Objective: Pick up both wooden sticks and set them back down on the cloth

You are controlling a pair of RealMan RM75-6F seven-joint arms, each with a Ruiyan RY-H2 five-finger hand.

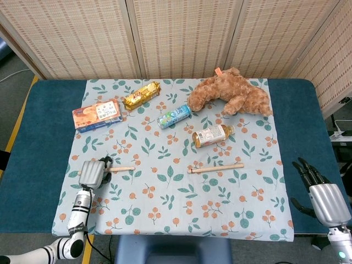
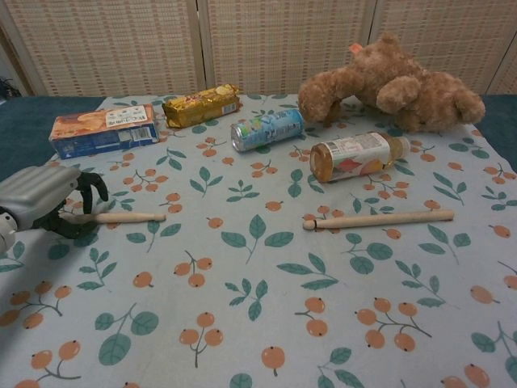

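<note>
Two wooden sticks lie on the leaf-print cloth [image 1: 181,203]. My left hand [image 1: 93,171] [image 2: 44,198] is at the cloth's left edge, its dark fingers [image 2: 87,187] curled around the middle of the left stick [image 1: 122,169] [image 2: 121,217]. That stick still touches the cloth and its right part pokes out of the hand. The right stick [image 1: 215,168] [image 2: 380,218] lies free near the middle, below the bottle. My right hand [image 1: 324,198] hovers off the cloth at the table's right edge with fingers spread, holding nothing; the chest view does not show it.
At the back of the cloth are a brown teddy bear [image 1: 231,91], a tea bottle [image 1: 212,134] on its side, a drink can [image 1: 174,115], a golden biscuit packet [image 1: 141,94] and an orange-blue snack box [image 1: 97,114]. The blue table [image 1: 38,137] surrounds the cloth.
</note>
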